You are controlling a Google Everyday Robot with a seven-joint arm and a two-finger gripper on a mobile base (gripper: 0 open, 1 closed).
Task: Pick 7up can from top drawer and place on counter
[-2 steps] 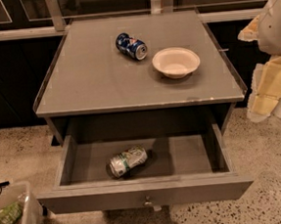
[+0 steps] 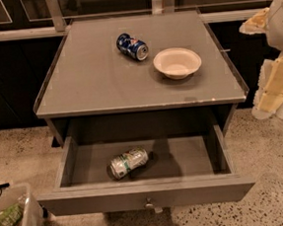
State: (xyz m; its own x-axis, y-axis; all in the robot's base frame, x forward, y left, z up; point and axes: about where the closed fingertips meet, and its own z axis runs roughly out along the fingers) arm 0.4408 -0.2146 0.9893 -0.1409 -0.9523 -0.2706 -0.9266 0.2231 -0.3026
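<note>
Zero displacement found among the objects against the frame just before: 7up can (image 2: 129, 162), blue can (image 2: 131, 46) and white bowl (image 2: 176, 62) all in unchanged positions. Noted the gripper (image 2: 275, 87) likewise in much the same place at the right edge of view, beside the front corner of the counter (image 2: 94, 84), outside the top drawer (image 2: 90, 201) and well apart from the target. Open or closed: open. Judged accordingly: reach not yet begun, pick and placement both outstanding.

Located the 7up can lying on its side on the drawer floor, left of centre, shiny end towards the front left. Found the drawer standing open, with nothing over the can. Recorded blue can, also lying down, and bowl near it on the rear half of the counter.

Markings: green patches on silver-white body of target, no lettering legible. Red-and-white emblem on blue can, brand name not readable.
</note>
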